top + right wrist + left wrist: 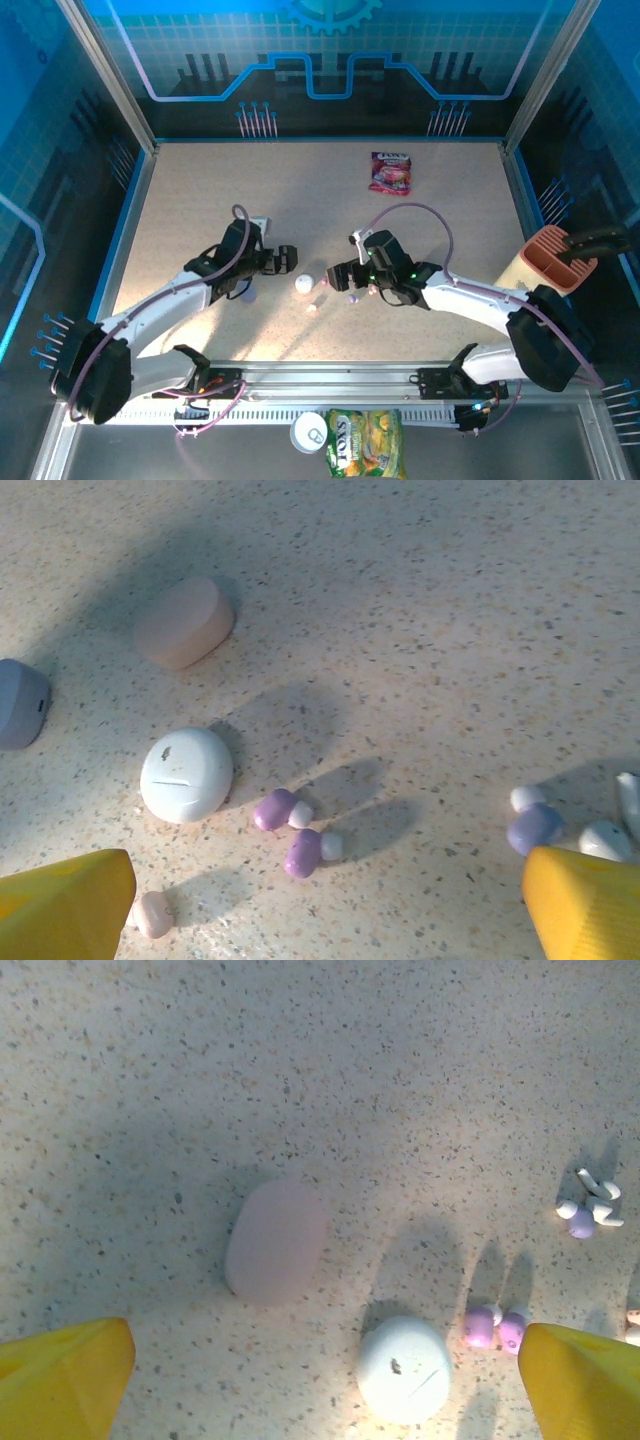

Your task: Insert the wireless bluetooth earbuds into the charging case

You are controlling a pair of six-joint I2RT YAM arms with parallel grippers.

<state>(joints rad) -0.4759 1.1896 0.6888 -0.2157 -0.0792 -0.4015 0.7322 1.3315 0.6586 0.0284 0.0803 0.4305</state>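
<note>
The yellow fingers point(70, 1370) of the left gripper point(325, 1385) are showing at the bottom corners of the left wrist view, spread wide apart and gripping nothing. Between them the white case point(404, 1370) is lying closed on the speckled table point(300, 1060). The pink case point(275, 1242) is lying near it, to the upper left, not touching it. Two purple earbuds point(480, 1326) are lying side by side just right of the white case. Farther right, a small cluster of white and purple earbuds point(588, 1208) is lying on the table.

The right gripper point(325, 910) is hovering above the table with its fingers point(585, 905) spread wide, and it is holding nothing. In its view a pale pink earbud point(153, 914) is lying just below the white case, and a grey-blue case point(18, 702) is lying at the left edge.

From above, both grippers are pointing toward each other across the white case. All the earbuds are lying outside the cases.
</note>
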